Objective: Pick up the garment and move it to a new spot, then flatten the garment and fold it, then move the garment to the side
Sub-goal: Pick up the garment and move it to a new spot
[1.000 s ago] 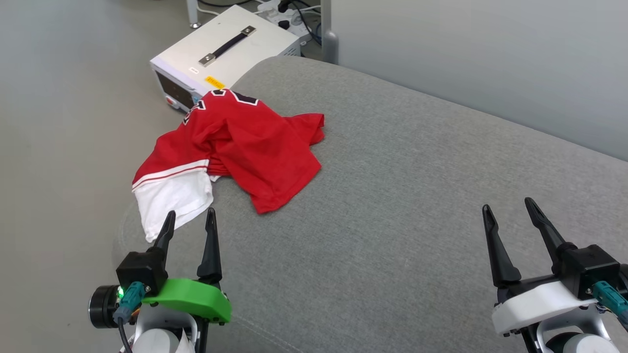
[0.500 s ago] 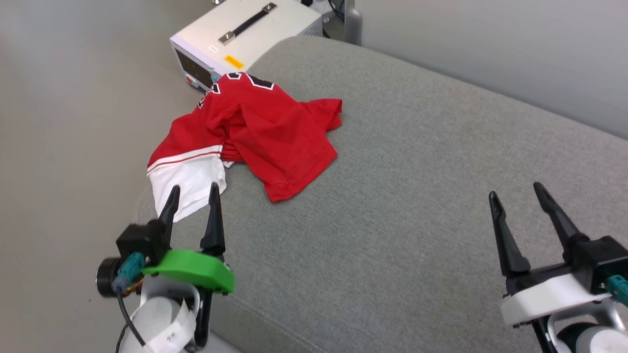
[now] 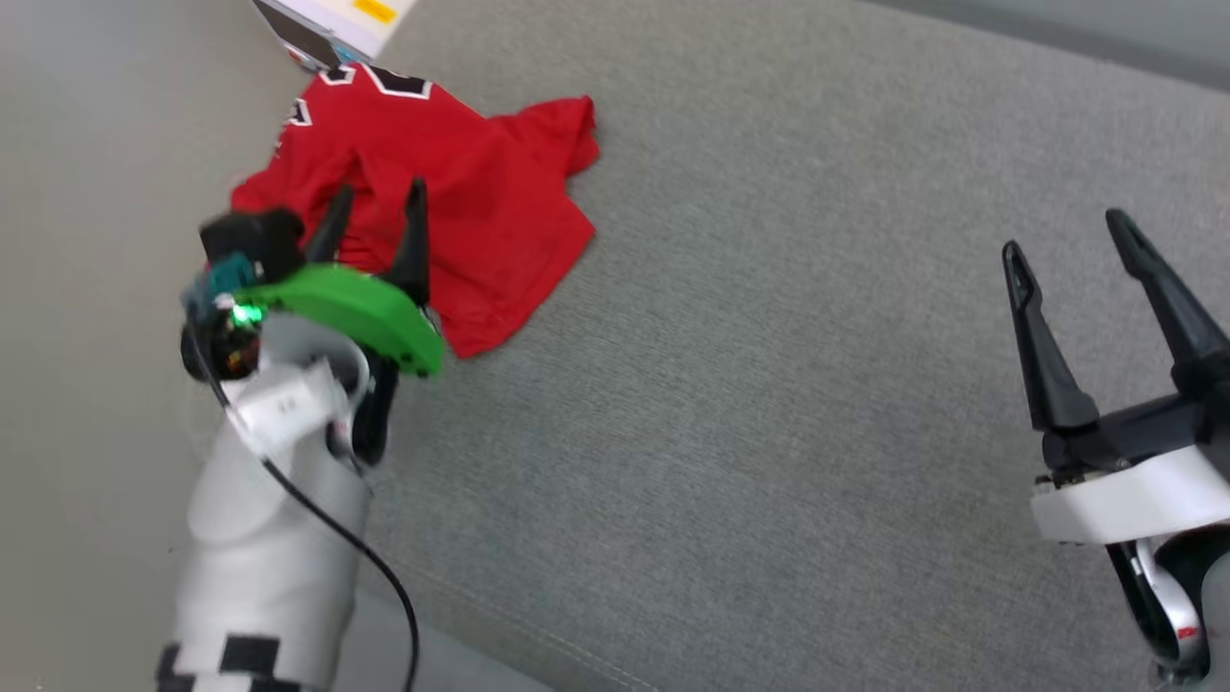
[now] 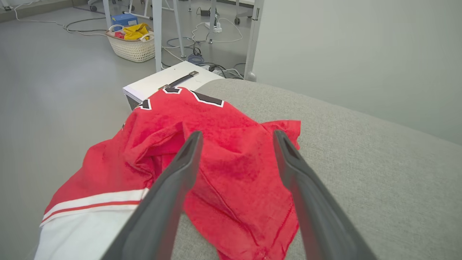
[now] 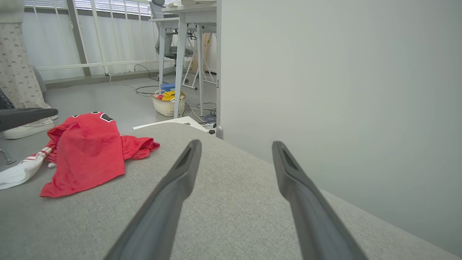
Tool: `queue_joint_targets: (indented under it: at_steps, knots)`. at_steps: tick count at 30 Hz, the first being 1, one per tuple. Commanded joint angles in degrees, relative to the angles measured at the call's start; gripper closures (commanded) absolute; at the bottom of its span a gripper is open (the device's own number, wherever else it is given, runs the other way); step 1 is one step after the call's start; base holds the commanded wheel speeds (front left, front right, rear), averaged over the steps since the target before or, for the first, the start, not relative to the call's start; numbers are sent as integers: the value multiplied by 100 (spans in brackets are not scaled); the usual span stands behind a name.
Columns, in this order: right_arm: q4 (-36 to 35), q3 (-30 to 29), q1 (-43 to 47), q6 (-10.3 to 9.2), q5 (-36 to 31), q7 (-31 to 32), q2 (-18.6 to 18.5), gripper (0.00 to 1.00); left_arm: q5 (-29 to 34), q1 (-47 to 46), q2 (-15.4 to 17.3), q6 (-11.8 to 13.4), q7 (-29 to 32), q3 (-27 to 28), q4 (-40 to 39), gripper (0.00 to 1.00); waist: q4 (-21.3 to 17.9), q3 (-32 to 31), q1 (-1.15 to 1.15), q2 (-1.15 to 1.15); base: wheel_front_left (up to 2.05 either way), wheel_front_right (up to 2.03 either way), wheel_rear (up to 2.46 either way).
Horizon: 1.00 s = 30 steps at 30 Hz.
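I count one garment (image 3: 461,192), a red shirt crumpled in a loose heap on the single grey cushion (image 3: 769,404) beneath it. One white sleeve with a red-and-white striped band trails off the garment's near-left side, and black white-edged lettering shows along its far edge. I have two grippers in view, each with two dark fingers. My left gripper (image 3: 380,188) sits over the near part of the garment with both fingers spread wide and nothing pinched between them. From the left wrist view the red cloth lies just past the tips, and they do not touch it. My right gripper (image 3: 1064,234) is well apart from the garment, off to its right over bare cushion, and its fingers are spread just as wide and hold nothing. Just behind the garment stands one white box (image 4: 162,81) with one black handle on top. Well beyond the garment is one wicker basket (image 4: 131,48) holding yellow stuff. In the right wrist view, one pale shoe (image 5: 25,128) of a person stands on the floor past the garment.
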Motion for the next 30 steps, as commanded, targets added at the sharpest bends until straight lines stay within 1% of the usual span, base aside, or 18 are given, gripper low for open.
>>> queue_joint_targets:
  at_steps: [1,7,13,15,18,22,23,24,25,28,30]
  knots:
    - [-76,27,-169,-47,81,-21,-62,0,-97,-339,121,-37,207,-55,183,0,-527,773,-1,0,0,0,0]
    - [-35,-32,-408,-47,190,-72,-210,0,-293,-1276,517,-55,1242,-225,997,0,-770,1267,-1,0,0,0,0]
    - [60,37,-581,-47,294,-157,-301,0,-190,-1937,963,-56,2223,-396,1855,0,-944,1519,-1,0,0,0,0]
    - [105,50,-617,-47,327,-185,-316,0,-141,-2090,1066,-57,2518,-489,2115,0,-983,1565,-1,0,0,0,0]
    - [155,66,-661,-47,370,-204,-331,0,-113,-2249,1122,-59,2916,-618,2423,0,-1018,1610,-1,0,0,0,0]
    - [199,85,-725,-47,417,-232,-349,0,-152,-2355,1138,-61,3630,-788,2926,1,-1074,1622,-1,0,0,0,0]
    - [202,94,-742,-47,419,-246,-344,0,-201,-2358,1123,-61,3787,-785,3038,51,-1099,1612,-1,0,0,0,0]
    - [200,101,-760,-47,400,-278,-347,0,-242,-2363,1110,-58,3842,-764,3095,65,-1120,1600,-1,0,0,0,0]
    - [192,100,-780,-47,377,-343,-348,0,-234,-2370,1096,-51,3802,-782,3108,100,-1132,1576,-1,0,0,0,0]
    - [245,64,-765,-47,342,-454,-314,0,-200,-2343,1030,-10,3630,-839,3140,100,-1134,1446,-1,0,0,0,0]
    - [301,41,-723,-47,335,-481,-270,0,-198,-2329,1011,51,3329,-831,3096,100,-1127,1313,-1,0,0,0,0]
